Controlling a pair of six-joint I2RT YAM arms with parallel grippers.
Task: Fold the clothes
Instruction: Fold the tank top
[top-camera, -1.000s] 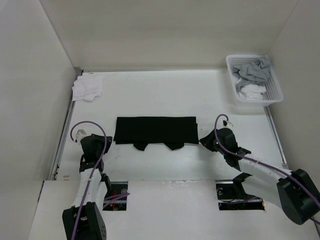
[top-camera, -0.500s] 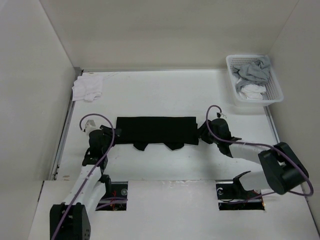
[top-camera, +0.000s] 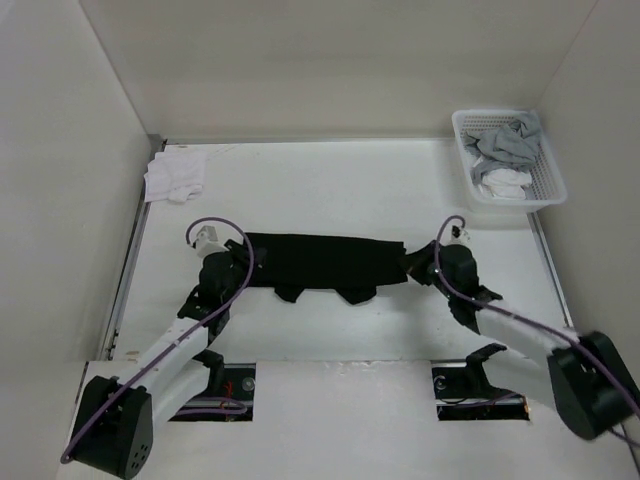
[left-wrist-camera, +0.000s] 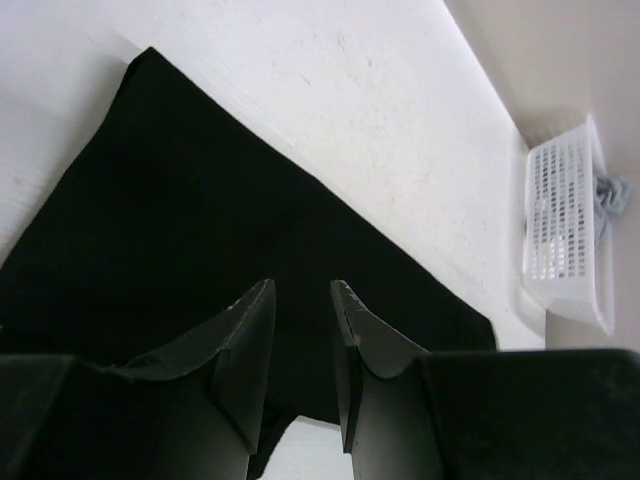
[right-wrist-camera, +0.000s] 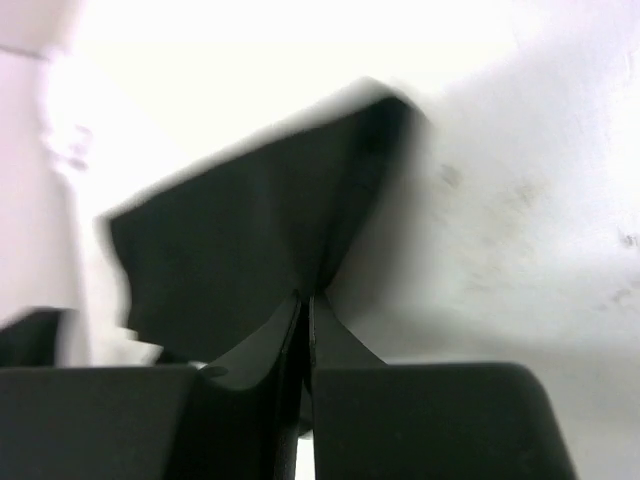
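Observation:
The clothes, a black T-shirt (top-camera: 325, 262), lie folded into a long strip across the table's middle, with two small flaps poking out along the near edge. My left gripper (top-camera: 245, 264) sits over its left end. In the left wrist view the left gripper (left-wrist-camera: 302, 295) has its jaws apart, with the flat black T-shirt (left-wrist-camera: 200, 220) beneath them and nothing pinched. My right gripper (top-camera: 412, 268) is at the shirt's right end. The right wrist view shows the right gripper (right-wrist-camera: 303, 297) shut on the T-shirt (right-wrist-camera: 250, 240), whose edge rises in a tent to the fingertips.
A white basket (top-camera: 466, 150) holding grey and white garments stands at the back right, and the same basket (left-wrist-camera: 565, 235) shows in the left wrist view. A crumpled white cloth (top-camera: 175, 178) lies at the back left corner. White walls enclose the table.
Both arms have reached in to the shirt's ends. The left gripper has opened partway over the left end. The right gripper has closed on the right edge, which now lifts slightly.

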